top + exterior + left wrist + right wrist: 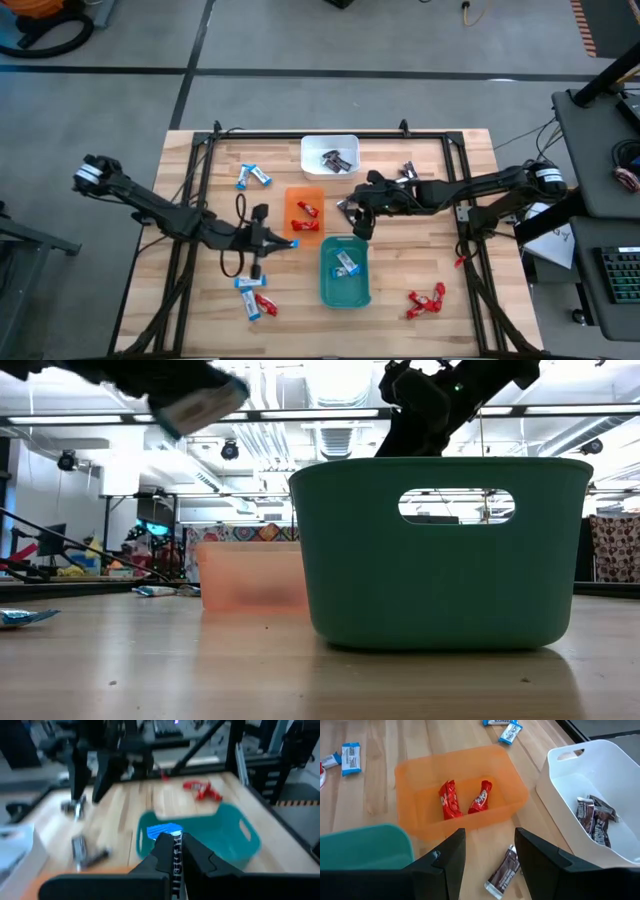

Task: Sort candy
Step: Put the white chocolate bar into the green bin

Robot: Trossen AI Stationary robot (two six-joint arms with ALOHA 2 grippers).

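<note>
My left gripper [283, 243] is shut on a blue-and-white candy [175, 856], just left of the teal tray [345, 295] and above the table; it also shows in the low view [200, 404]. My right gripper [490, 855] is open, above the table between the orange tray [410, 770] and the white tray [560, 775]. A dark brown candy [502, 872] lies flat on the table below its fingers, untouched. The orange tray holds two red candies [451, 800], the white tray dark brown ones [592, 820], the teal tray blue-and-white ones [346, 263]. My left gripper pinches the blue-and-white candy between its two fingers, with the wrapper's edge [176, 845] showing between the fingertips. The candy is lifted clear of the table. Which end of it the fingers are on does not show.
Loose candies lie on the table: blue-and-white ones at the far left [252, 177] and near left [247, 283], red ones at the near left [264, 304] and near right [427, 299], dark ones at the far right [408, 173]. A black frame [200, 150] borders the table.
</note>
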